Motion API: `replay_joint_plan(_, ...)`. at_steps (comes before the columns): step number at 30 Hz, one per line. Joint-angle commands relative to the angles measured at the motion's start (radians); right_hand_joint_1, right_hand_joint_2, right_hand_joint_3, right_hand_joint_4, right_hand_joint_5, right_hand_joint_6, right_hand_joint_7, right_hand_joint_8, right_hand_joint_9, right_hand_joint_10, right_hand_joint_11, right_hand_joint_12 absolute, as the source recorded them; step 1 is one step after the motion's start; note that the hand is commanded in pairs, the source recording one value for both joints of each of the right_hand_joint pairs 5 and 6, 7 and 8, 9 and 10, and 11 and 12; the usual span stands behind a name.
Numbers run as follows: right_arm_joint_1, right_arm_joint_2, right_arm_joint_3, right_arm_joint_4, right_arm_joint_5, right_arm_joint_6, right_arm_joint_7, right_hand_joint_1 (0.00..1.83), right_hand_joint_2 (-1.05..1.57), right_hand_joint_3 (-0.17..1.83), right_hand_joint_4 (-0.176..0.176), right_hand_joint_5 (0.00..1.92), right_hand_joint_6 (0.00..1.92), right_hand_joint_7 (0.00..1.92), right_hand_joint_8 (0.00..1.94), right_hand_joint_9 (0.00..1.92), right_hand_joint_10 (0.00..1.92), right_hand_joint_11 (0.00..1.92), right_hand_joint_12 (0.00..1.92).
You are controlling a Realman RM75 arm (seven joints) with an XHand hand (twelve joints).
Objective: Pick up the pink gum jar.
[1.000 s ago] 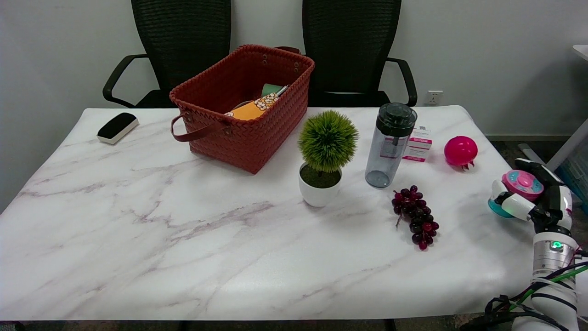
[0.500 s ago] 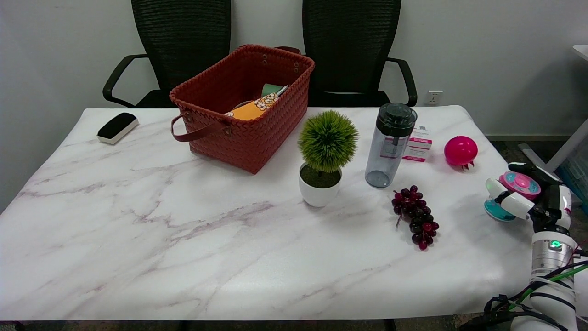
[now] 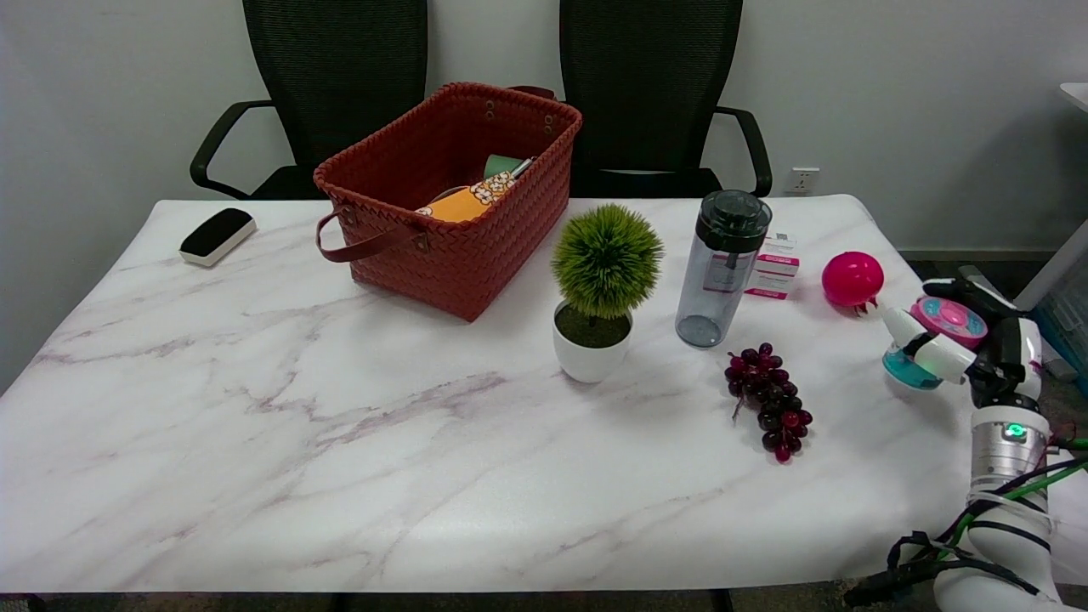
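White marble-patterned table filled most of the view, with two black office chairs set against the pale wall behind it. At the right edge of the table your right hand gripped the pink gum jar: fingers wrapped across the jar's front, and a dark part of the hand reached over the pink lid from behind. The jar sat tilted in the grasp, its teal base toward the table; whether that base touched the surface could not be told. Just beyond the hand lay a pink ball. A small pink-and-white box stood left of the ball, partly behind a clear bottle with a dark cap, upright. A bunch of dark grapes lay in front of the bottle, near you. Left of the bottle stood a round green plant in a white pot. A woven red-brown basket sat at the back of the table, holding an orange packet and a green item. A black-and-white eraser lay at the far left corner, well apart from everything else
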Motion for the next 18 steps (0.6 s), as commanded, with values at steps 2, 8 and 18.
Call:
replay_joint_plan(2, 0.042, 0.012, 0.093, 0.125, -0.15, -0.008, -0.009, 1.36, 0.88, 0.53, 0.0, 0.9, 0.9, 1.24, 1.24, 1.21, 1.21, 0.98, 0.98)
replay_joint_plan(8, 0.057, 0.017, 0.151, 0.197, -0.229, -0.077, -0.01, 1.36, 0.89, 0.52, 0.0, 0.9, 0.9, 1.25, 1.25, 1.21, 1.21, 0.98, 0.98)
replay_joint_plan(18, 0.132, 0.034, 0.214, 0.294, -0.351, -0.243, -0.01, 1.35, 0.92, 0.52, 0.0, 0.91, 0.91, 1.25, 1.25, 1.22, 1.22, 0.99, 0.99)
